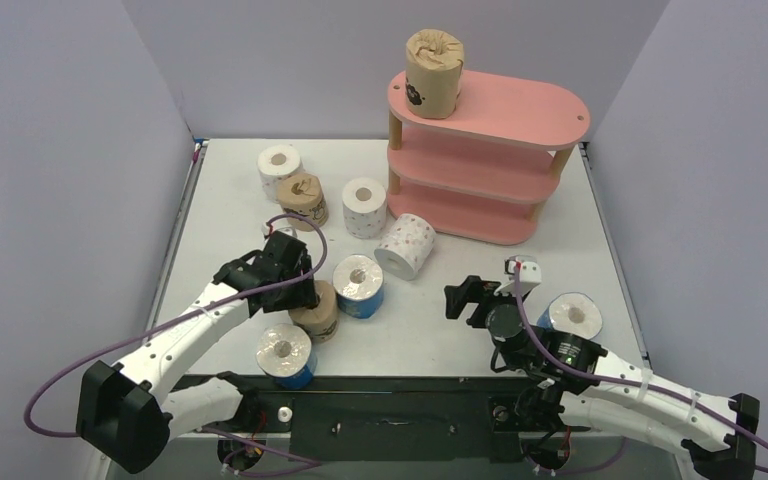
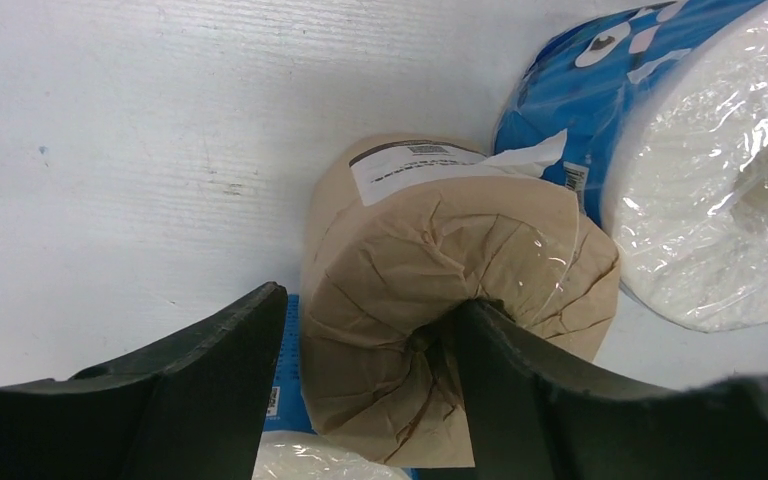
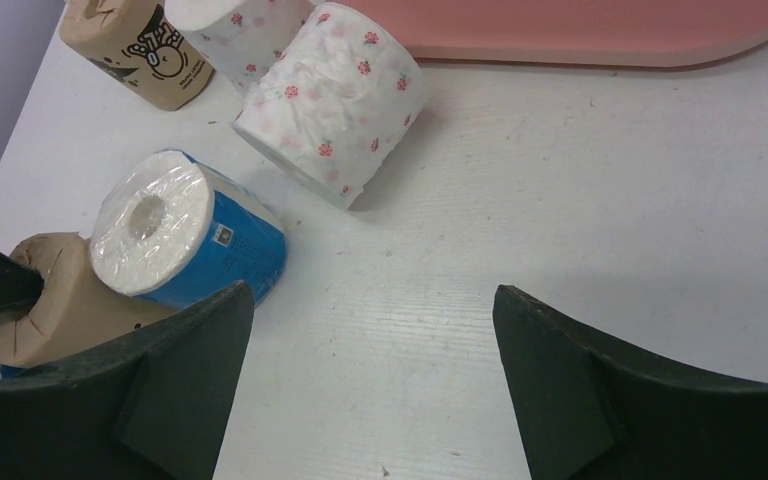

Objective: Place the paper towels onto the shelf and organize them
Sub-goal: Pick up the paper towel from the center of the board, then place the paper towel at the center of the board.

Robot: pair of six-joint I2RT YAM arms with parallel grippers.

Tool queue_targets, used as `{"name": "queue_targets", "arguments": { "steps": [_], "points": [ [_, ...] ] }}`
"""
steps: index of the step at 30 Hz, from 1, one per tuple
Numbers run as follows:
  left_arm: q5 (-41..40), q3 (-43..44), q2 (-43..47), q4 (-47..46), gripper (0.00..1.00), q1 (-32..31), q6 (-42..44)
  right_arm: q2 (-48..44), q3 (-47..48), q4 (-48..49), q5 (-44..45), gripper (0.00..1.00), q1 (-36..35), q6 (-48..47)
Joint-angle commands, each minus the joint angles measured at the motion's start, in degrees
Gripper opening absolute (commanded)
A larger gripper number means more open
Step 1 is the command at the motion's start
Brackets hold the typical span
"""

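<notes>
Now left claw [image 2: 372,305] straddles one brown roll [image 2: 440,230] — grip uncertain; right claw [image 3: 372,292] gapes wide.

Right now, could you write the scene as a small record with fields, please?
shelf: pink, three tiers; holds one brown roll, on the top tier
table: three white rolls, three blue rolls, two more brown
left fingers: astride the near brown roll, one in its top hollow, one outside its wall with a small gap
right fingers: open, empty, above bare table
</notes>
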State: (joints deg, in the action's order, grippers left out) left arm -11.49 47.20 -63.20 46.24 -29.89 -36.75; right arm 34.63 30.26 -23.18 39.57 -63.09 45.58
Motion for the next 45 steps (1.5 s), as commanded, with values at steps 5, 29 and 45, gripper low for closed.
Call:
{"name": "queue_targets", "arguments": {
  "steps": [5,29,45],
  "points": [
    [-0.9,0.7,-1.0,-1.4,0.43,-0.5,0.3,-3.1,-1.3,0.4,0.9,0.86,-0.3,0.5],
    [-9.3,34.5,-2.3,3.2,0.32,-27.5,3.4,-11.2,6.3,-6.4,10.5,0.88,-0.3,-4.7],
    [-8.2,33.5,-30.6,-13.1,0.32,-35.0,1.9,-7.1,6.1,-24.8,19.3,1.0,4.7,20.0]
  ]
}}
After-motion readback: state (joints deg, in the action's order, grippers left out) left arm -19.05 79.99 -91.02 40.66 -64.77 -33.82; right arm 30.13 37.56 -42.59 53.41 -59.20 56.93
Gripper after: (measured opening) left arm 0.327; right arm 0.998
